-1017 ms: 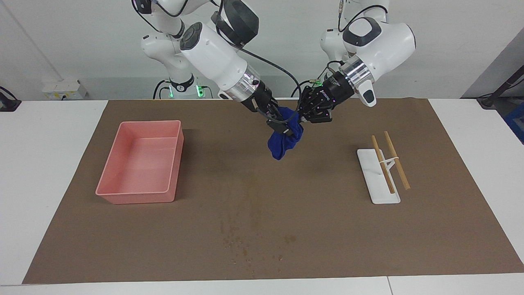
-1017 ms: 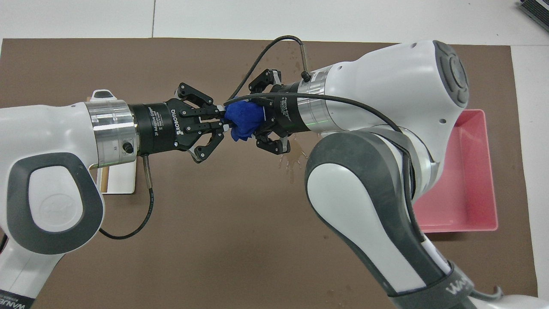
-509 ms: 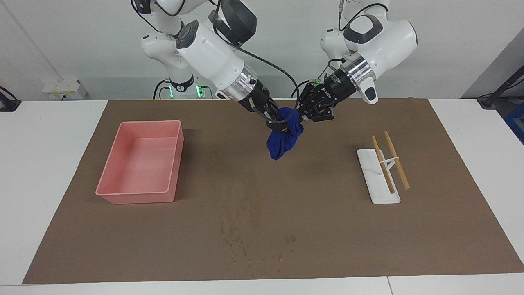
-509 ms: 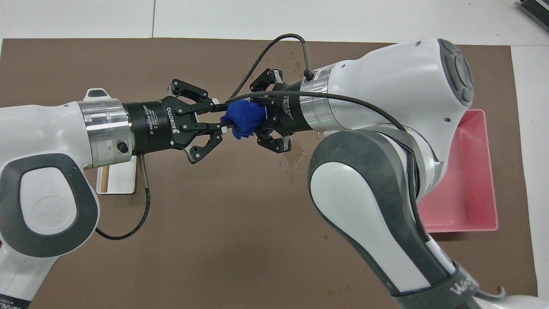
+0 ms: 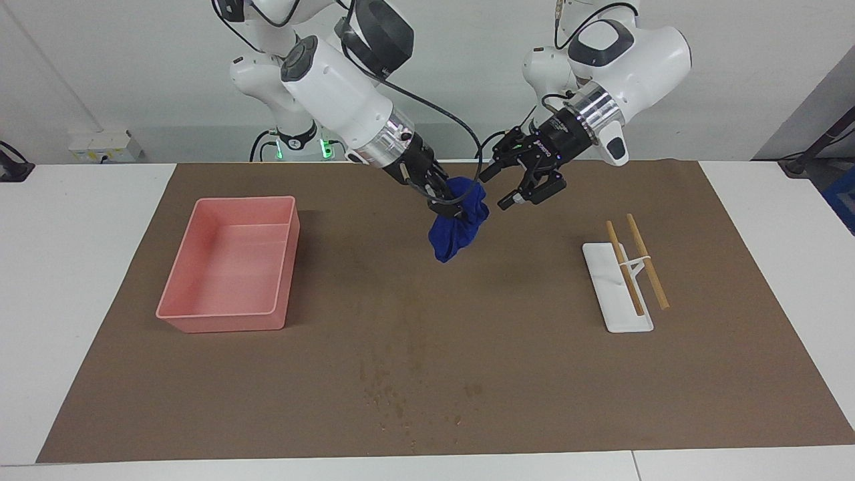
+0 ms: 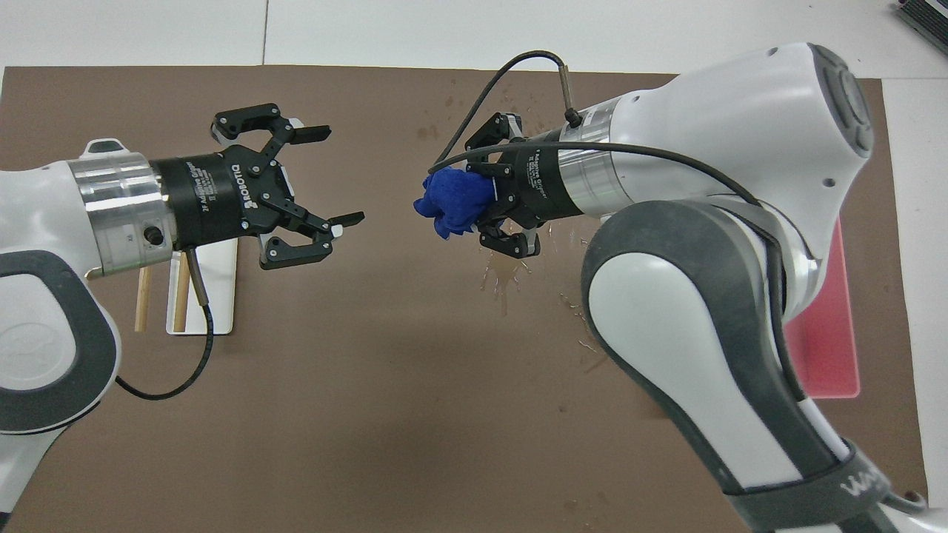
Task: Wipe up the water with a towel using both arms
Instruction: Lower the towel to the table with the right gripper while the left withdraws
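So the right gripper (image 5: 446, 204) is clutching the blue towel (image 5: 455, 230) in the air, the left gripper (image 5: 511, 182) is hanging wide open beside it, and the water (image 5: 401, 394) is sitting unwiped on the brown mat (image 5: 534, 374).

"ROBOTIQ" on left claw (image 6: 326, 178)

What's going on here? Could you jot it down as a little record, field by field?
towel: blue cloth bunched, hanging in the air over the brown mat
right gripper: shut on the towel
left gripper: open, empty, beside the towel, not touching it
water: drops on the mat, farther from the robots than the towel, not yet wiped
pink tray: toward the right arm's end
wooden bars: on a white stand, toward the left arm's end
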Tool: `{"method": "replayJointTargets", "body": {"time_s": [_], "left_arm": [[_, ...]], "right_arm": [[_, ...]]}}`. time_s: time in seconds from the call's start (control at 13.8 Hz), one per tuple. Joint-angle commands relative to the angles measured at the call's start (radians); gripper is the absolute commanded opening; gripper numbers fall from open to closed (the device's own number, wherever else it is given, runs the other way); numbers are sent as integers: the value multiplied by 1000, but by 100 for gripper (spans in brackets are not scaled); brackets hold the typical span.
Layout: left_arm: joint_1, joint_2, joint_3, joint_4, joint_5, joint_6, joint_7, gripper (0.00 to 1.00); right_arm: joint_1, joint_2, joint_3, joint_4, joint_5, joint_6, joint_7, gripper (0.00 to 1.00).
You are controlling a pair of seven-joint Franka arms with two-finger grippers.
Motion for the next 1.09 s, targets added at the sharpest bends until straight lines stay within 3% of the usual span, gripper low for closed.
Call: {"method": "replayJointTargets", "body": {"time_s": [0.0,0.15,0.44,0.73,1.02], "left_arm": [[25,8,-6,30,196,3,32,100],[22,25,-7,55,350,3,153,100],[27,30,0,64,394,-17,446,100],[39,35,0,99,645,-150,568,100],[117,25,0,128,670,-355,970,100]], "right_arm": [[-46,-37,5,-6,-51,-60,-41,0],[-74,-53,5,-7,-87,-102,-75,0],[-102,-62,7,-18,-215,-117,-192,0],[-92,2,7,-43,-348,40,-363,0],[-51,126,10,-33,-375,266,-380,0]]}}
